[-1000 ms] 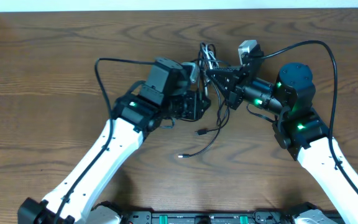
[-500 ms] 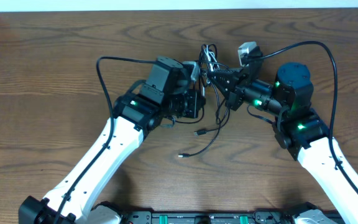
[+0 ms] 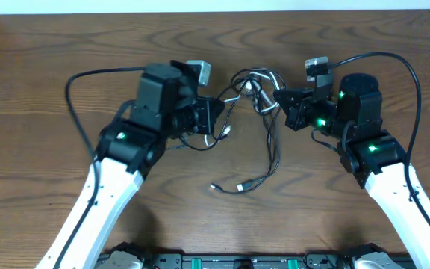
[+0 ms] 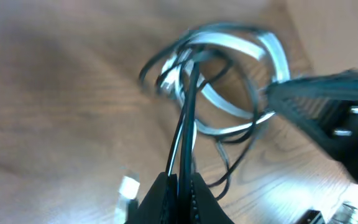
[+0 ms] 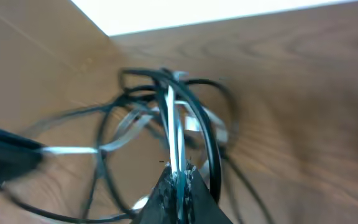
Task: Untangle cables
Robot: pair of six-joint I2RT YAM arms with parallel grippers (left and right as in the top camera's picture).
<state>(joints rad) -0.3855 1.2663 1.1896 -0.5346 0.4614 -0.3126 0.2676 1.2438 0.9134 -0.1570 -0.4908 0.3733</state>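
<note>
**Ana:** Both arms have drawn apart since a second ago. Overhead, the left gripper sits left of centre and the right gripper right of centre. The cables are strung between them near the top middle, with loose plug ends trailing toward the centre.

**Ben:** Are both clamped?

**Ana:** In the left wrist view, the left gripper pinches black and white strands at the bottom middle. The cables loop in a blur above.

**Ben:** And the other?

**Ana:** In the right wrist view, the right gripper is clenched on a white and a black strand, with loops fanning upward.

**Ben:** What could go wrong?

**Ana:** I'd judge that pulling further apart could cinch the loops tighter, or a thin strand could slip free.

**Ben:** Any room?

**Ana:** Bare table spreads left, right and below. Its far edge lies near, above the cables.
</note>
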